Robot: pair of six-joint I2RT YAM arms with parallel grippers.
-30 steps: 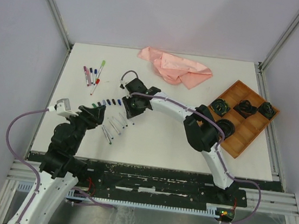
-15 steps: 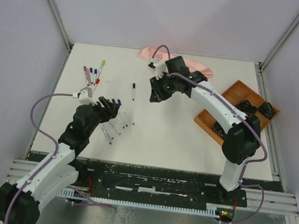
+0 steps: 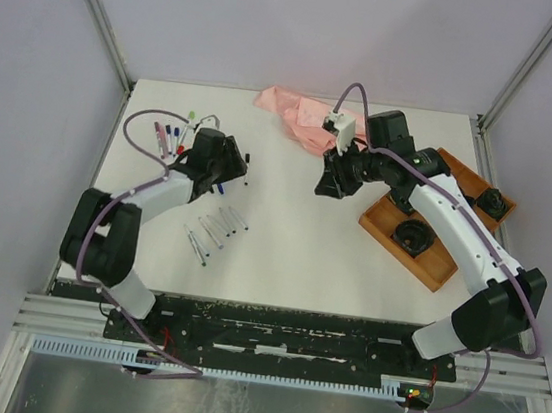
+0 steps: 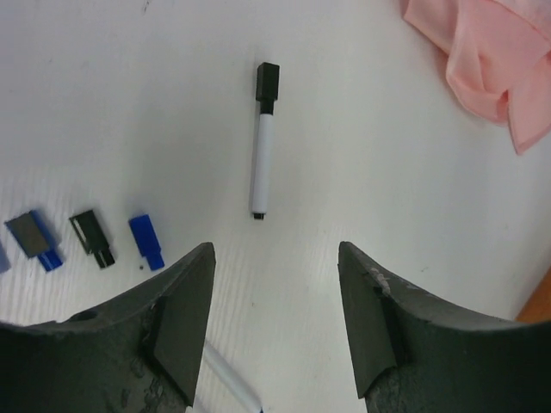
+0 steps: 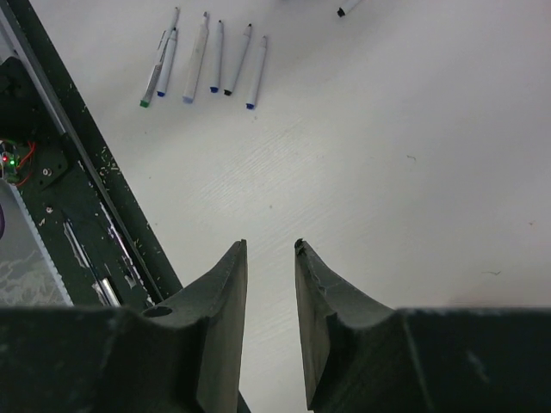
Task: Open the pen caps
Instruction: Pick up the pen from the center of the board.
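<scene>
A white pen with a black cap [image 4: 262, 146] lies alone on the table, also visible as the black-capped pen [image 3: 246, 168] from above. My left gripper [image 4: 275, 258] hangs open just short of it, nothing between the jaws; from above the left gripper [image 3: 230, 171] sits beside the pen. Loose pen caps lie to its left: a blue cap [image 4: 146, 242], a black cap [image 4: 92, 238] and another blue cap [image 4: 34, 239]. My right gripper [image 5: 270, 245] is narrowly open and empty over bare table; the right gripper [image 3: 327, 185] is right of the pen.
Several uncapped white barrels [image 3: 214, 233] lie in a row near the front, seen too as the barrels [image 5: 207, 56]. Capped pens [image 3: 171, 137] lie at the back left. A pink cloth [image 3: 312, 120] is at the back. A wooden tray [image 3: 431, 271] with black items stands right.
My left arm swung from the front left up to the black-capped pen, its jaws narrowing a little. My right arm drew back to the right, away from the caps and that pen.
</scene>
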